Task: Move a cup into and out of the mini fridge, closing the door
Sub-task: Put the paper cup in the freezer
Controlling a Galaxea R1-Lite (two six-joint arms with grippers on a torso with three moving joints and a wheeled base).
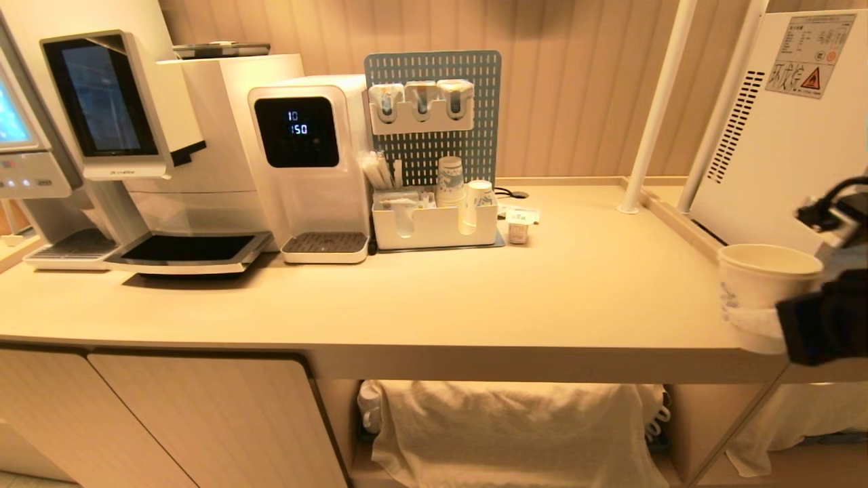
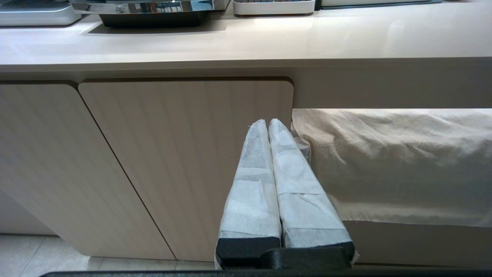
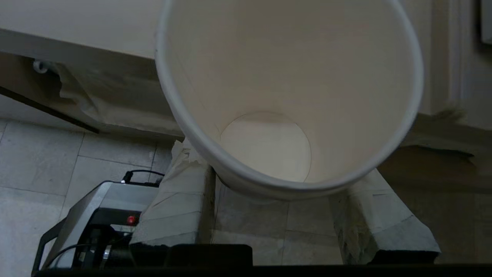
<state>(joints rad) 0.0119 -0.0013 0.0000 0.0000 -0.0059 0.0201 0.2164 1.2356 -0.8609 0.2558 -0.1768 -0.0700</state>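
Note:
The cup (image 1: pixel 766 274), a white paper cup with small blue marks, hangs upright at the counter's front right corner. My right gripper (image 1: pixel 758 324) is shut on its lower body, the wrapped fingers (image 3: pixel 180 207) on either side. In the right wrist view the cup (image 3: pixel 276 77) is empty and floor tiles lie below it. The white box with vent slots and a warning label at the far right is the mini fridge (image 1: pixel 780 149); its door is out of view. My left gripper (image 2: pixel 268 124) is shut and empty, parked below the counter in front of a cabinet door.
A coffee machine (image 1: pixel 156 156) and a water dispenser (image 1: pixel 312 169) stand at the back left. Beside them a pegboard organizer (image 1: pixel 434 224) holds stacked cups (image 1: pixel 450 179), with a creamer tub (image 1: pixel 519 232) next to it. Two white poles (image 1: pixel 654 108) rise left of the fridge. Cloth (image 1: pixel 515 427) hangs under the counter.

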